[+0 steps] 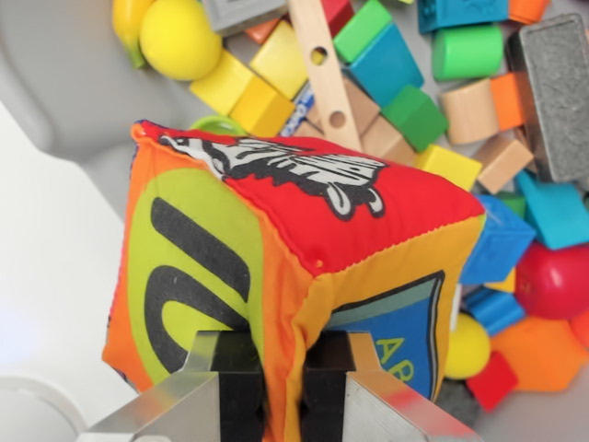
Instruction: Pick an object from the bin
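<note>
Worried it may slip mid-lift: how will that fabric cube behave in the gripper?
Fabric cube is probably soft and light: its corner looks pinched into a fold between the gripper fingers. It may sag or swing rather than slip; cloth looks grippy.

One fabric cube [304,267], two yellow balls [177,39], one red ball [552,281]

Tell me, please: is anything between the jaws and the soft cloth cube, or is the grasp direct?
Nothing visible stands between them. The gripper is shut directly on the fabric cube, pinching a fold at its orange corner edge. The wooden blocks and yellow ball lie behind it in the bin.
</note>
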Robot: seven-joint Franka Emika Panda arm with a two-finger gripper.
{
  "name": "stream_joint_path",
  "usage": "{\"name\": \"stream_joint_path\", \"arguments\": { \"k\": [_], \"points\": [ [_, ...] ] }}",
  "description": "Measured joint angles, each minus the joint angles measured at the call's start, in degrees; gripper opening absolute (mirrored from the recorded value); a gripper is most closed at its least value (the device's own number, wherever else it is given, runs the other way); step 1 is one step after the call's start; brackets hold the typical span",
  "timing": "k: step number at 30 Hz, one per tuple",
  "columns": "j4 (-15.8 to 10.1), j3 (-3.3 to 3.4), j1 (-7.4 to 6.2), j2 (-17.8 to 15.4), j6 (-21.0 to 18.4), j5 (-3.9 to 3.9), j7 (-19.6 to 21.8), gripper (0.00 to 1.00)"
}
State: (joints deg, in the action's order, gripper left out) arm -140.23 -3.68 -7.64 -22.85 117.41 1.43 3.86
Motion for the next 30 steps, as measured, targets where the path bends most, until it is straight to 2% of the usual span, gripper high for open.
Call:
{"name": "stream_joint_path", "arguments": {
  "k": [16, 30],
  "points": [
    [4.71, 0.16, 0.0, -1.56, -6.29, 0.0, -0.03, 0.0],
    [6.15, 0.21, 0.0, -1.8, -8.03, 0.0, -0.03, 0.0]
  ]
}}
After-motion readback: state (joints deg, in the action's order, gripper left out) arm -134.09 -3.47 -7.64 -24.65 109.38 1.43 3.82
